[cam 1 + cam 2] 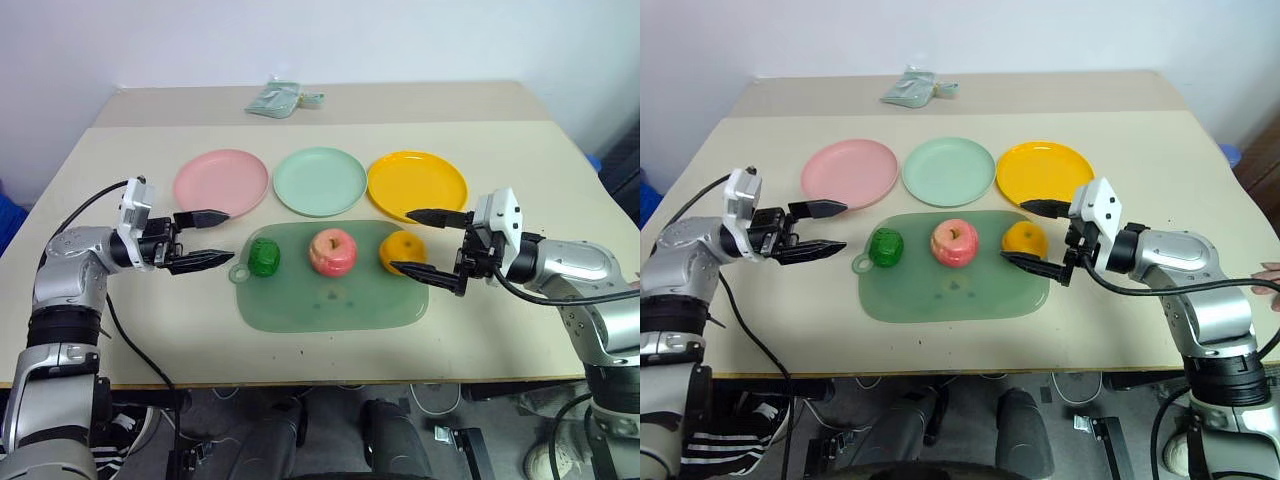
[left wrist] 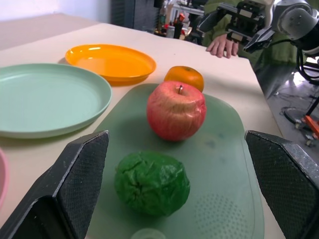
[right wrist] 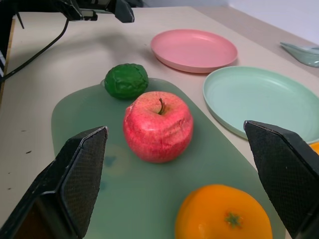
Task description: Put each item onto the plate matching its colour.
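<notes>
Pale walls stand behind a beige bench [image 1: 520,320] that carries everything. Toward its far side three round plates sit in a row: the pink plate [image 1: 221,182] on the left, the mint green plate [image 1: 320,181] in the middle, the orange plate [image 1: 417,185] on the right. All three are bare. Nearer than the plates lies a translucent green mat [image 1: 330,300], and on its far half the three toy fruits stand in a line. The bumpy green fruit [image 1: 264,257] is at the left, near the mat's small handle tab. The pink-red apple [image 1: 332,252] stands upright in the middle, stem up. The orange [image 1: 402,251] is at the right end, just nearer than the orange plate. The fruits are apart from one another, and only the orange lies roughly in front of the plate of its own colour.

The left gripper [image 1: 205,238] hangs above the bench just left of the mat, pointing right toward the green fruit; its two black fingers [image 2: 75,184] are spread wide and hold nothing. The right gripper [image 1: 430,241] hangs at the mat's right end, pointing left, its fingers [image 3: 82,174] likewise spread wide and empty, one on either side of the orange but not touching it.

At the far edge of the bench lies a pale green packet [image 1: 282,99]. A person's hand [image 1: 1268,276] rests at the bench's right edge.
</notes>
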